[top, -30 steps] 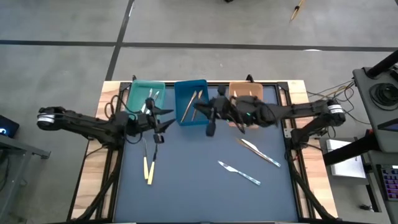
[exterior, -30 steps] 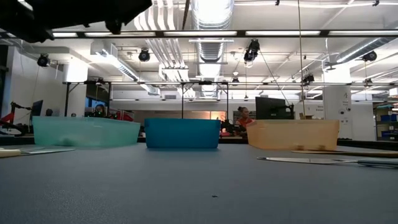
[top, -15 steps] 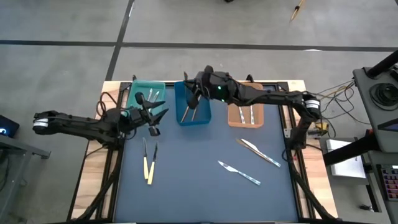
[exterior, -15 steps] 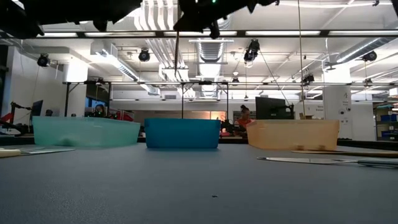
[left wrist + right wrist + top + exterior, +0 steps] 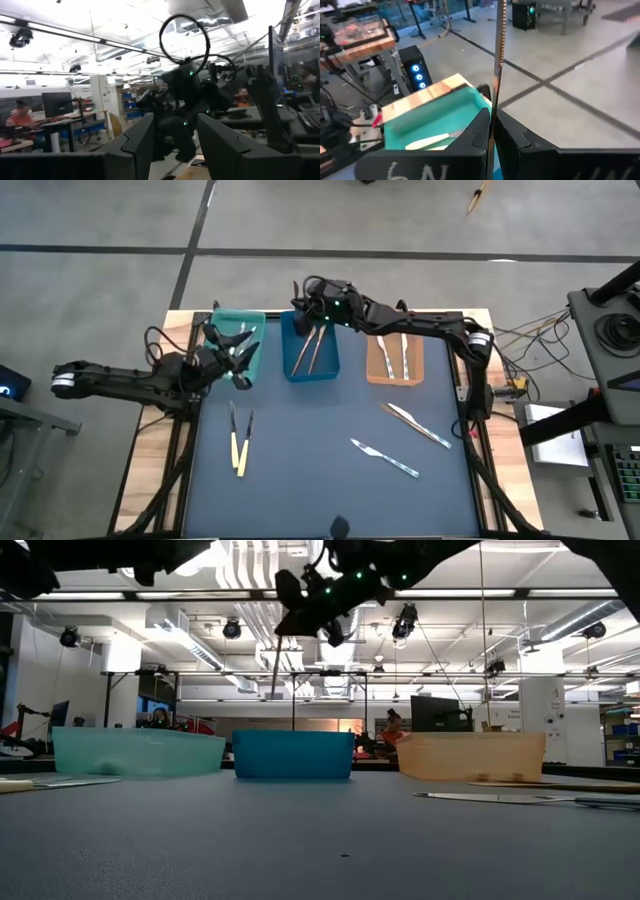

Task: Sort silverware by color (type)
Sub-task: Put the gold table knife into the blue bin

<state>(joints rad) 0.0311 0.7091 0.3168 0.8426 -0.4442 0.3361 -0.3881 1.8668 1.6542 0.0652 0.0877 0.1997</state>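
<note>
Hovering over the blue tray (image 5: 309,345), the right gripper (image 5: 303,298) is clamped on a slim copper-coloured knife. The left gripper (image 5: 228,340), jaws apart and empty, sits above the teal tray (image 5: 236,340).

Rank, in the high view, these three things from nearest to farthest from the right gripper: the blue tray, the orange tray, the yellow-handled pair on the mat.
From the right gripper:
1. Blue tray: directly below the gripper, at its back end.
2. Orange tray: one tray further toward the right arm's side.
3. Yellow-handled pair: on the mat, front left, clearly farthest.
</note>
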